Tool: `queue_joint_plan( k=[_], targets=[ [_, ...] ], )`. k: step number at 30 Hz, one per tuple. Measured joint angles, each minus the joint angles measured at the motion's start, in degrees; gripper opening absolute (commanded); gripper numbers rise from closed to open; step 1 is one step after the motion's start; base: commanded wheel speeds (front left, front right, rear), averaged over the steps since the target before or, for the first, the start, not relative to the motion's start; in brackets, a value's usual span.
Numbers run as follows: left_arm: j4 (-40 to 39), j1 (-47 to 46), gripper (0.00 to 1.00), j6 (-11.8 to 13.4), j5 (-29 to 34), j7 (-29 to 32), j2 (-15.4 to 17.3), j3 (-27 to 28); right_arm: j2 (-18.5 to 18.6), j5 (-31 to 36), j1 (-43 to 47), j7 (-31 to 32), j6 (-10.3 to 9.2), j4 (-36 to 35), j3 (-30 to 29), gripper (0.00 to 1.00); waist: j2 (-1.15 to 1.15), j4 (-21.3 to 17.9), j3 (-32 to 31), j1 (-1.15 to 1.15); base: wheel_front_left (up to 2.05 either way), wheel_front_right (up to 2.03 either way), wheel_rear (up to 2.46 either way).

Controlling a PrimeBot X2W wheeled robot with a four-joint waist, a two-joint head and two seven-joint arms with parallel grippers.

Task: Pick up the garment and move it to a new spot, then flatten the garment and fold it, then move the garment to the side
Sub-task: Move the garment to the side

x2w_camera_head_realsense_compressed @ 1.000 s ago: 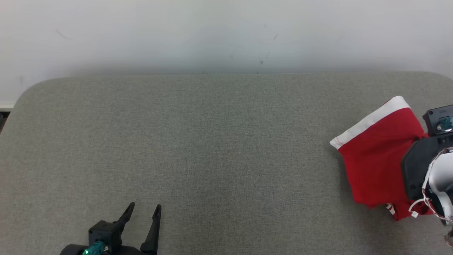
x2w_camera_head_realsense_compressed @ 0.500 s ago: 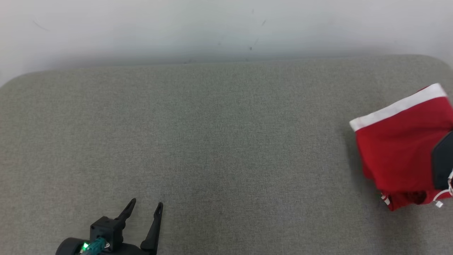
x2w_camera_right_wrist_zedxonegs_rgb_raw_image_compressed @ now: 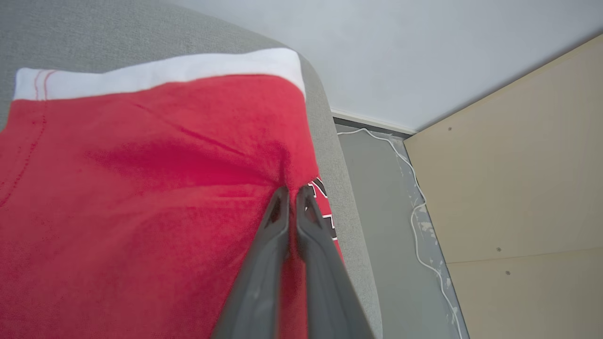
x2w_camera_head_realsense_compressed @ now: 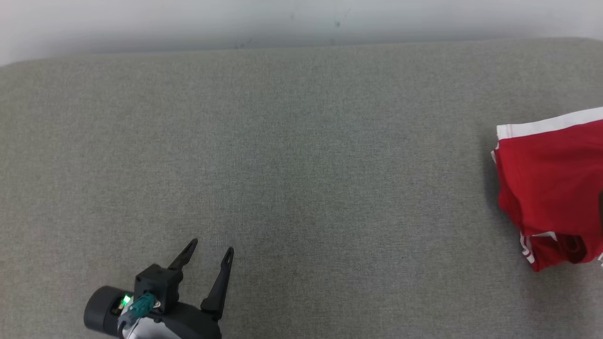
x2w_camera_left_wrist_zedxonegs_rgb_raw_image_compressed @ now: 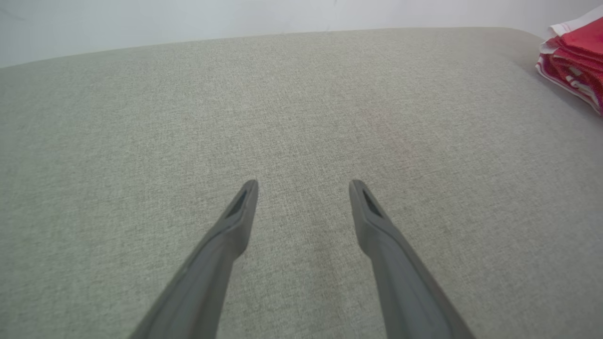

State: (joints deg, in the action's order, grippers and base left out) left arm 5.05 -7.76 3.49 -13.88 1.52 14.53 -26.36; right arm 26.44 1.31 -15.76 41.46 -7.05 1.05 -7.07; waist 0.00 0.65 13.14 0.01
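Observation:
The garment is a folded red piece with a white band, lying at the table's far right end, cut off by the head view's right edge. In the right wrist view my right gripper is shut, pinching a fold of the red garment near its right side. My left gripper stands open over bare cloth at the front left, far from the garment. In the left wrist view its fingers are spread with nothing between them, and the garment lies at the upper right.
The grey fabric table stretches wide between the two grippers. Its rounded right edge runs just beside the garment. Beyond that edge are grey floor, a white cable and a pale wooden panel.
The head camera has tilted down, shifting the whole picture. The garment has turned so its white band lies more level, and it sits closer to the right edge. The left gripper stays open.

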Motion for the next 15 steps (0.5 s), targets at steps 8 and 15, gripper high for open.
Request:
queue_joint_plan(
  k=[8, 15],
  targets=[
    [-0.24, -2.38, 1.00, -0.51, 1.26, 0.81, -0.41, -0.57, 2.72, 2.97, -1.40, -2.55, -0.01, 3.09, 0.26, 0.60, 0.00, 1.08, 2.86, 0.00, 0.00, 0.00, 0.00],
    [0.45, -3.48, 1.00, -0.56, 1.26, 1.05, -0.96, -0.87, 3.24, 3.36, -2.93, -5.66, 0.00, 6.66, 1.12, 1.00, 0.00, 1.44, 3.31, 0.00, 0.00, 0.00, 0.00]
  ],
)
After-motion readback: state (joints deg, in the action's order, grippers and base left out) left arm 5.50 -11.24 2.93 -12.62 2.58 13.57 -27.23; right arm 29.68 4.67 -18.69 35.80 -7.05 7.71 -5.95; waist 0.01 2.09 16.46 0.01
